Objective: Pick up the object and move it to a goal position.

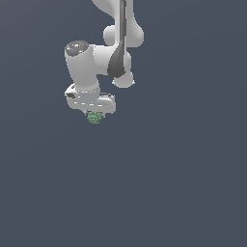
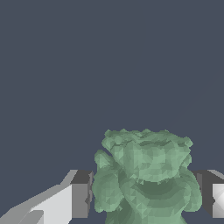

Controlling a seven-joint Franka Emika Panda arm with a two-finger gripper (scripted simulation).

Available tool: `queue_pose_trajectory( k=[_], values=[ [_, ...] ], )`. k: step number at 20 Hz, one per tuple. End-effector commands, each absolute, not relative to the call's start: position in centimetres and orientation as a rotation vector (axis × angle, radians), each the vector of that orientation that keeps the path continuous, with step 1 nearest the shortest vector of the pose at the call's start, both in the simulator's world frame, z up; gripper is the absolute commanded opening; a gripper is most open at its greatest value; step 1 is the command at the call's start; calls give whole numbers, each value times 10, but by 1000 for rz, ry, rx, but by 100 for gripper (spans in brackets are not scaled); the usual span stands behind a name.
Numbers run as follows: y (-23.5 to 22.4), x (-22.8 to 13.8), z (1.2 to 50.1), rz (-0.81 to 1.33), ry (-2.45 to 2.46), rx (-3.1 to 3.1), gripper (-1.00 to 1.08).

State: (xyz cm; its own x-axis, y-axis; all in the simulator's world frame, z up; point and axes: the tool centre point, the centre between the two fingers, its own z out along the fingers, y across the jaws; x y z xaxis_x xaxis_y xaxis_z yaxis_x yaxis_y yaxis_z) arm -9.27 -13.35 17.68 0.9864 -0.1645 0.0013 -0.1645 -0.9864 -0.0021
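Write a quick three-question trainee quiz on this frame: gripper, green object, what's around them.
1. True or false: in the wrist view, the lumpy green object sits between the two fingers.
2. In the exterior view, where is the object relative to the gripper? A) directly under the white hand B) far off toward the exterior view's right C) above the arm
3. Is any goal marker visible in either view?

Key:
1. True; a finger flanks it on each side.
2. A.
3. No, only the plain dark blue-grey background shows.
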Motion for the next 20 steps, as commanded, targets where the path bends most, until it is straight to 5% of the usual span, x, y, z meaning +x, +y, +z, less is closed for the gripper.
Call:
queue_pose_trajectory(
  k=[1,20],
  values=[
    [-156,-97,199,-2,258,-3129,-100],
    [-239,-103,276,0,258,-3131,-100]
  ],
)
